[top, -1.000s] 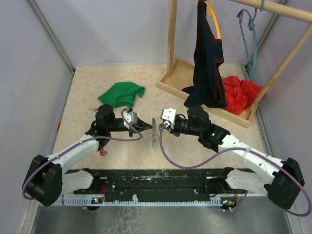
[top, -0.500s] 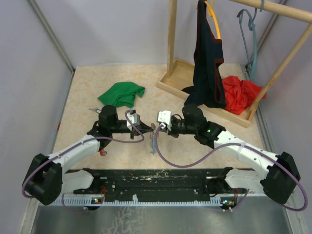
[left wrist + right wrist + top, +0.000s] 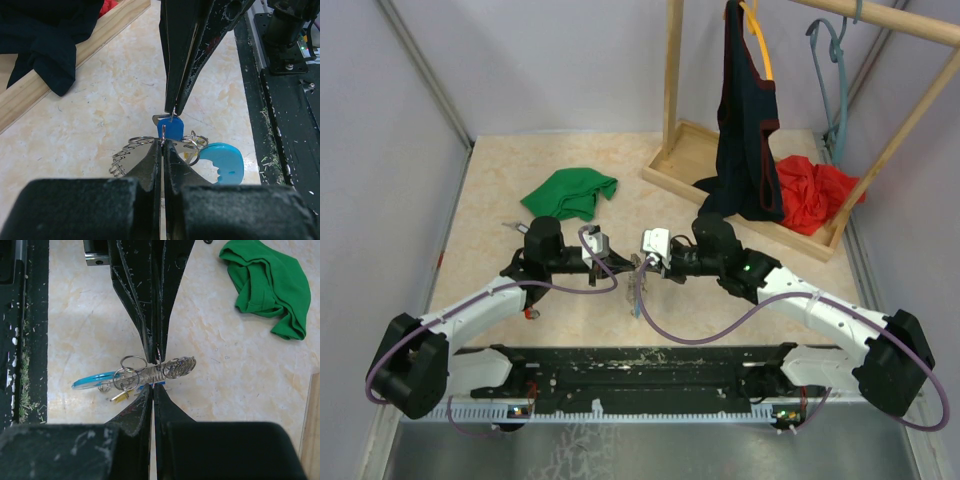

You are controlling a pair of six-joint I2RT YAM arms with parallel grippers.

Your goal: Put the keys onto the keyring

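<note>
Above the table's middle, my left gripper (image 3: 623, 266) and right gripper (image 3: 641, 266) meet tip to tip, both shut. The keyring (image 3: 129, 154) is a silvery coiled chain loop with a light blue tag (image 3: 225, 163). It hangs between the tips (image 3: 176, 366) and below them (image 3: 636, 292). My left gripper (image 3: 162, 142) pinches a thin ring of the keyring. A blue-headed key (image 3: 170, 129) sits at the tips of my right gripper (image 3: 152, 385), which looks shut on it. A yellow key (image 3: 120, 396) dangles from a small ring of the keyring. Both jaws are pressed together with no gap.
A green cloth (image 3: 570, 192) lies behind the left arm. A wooden rack (image 3: 672, 170) at the back right holds a dark garment (image 3: 745, 130), with a red cloth (image 3: 812, 192) on its base. A small red thing (image 3: 530, 314) lies beside the left arm.
Both grippers have moved down slightly, their tips still together. The right arm has shifted down, carrying the hanging keyring slightly lower. Both stay shut.
</note>
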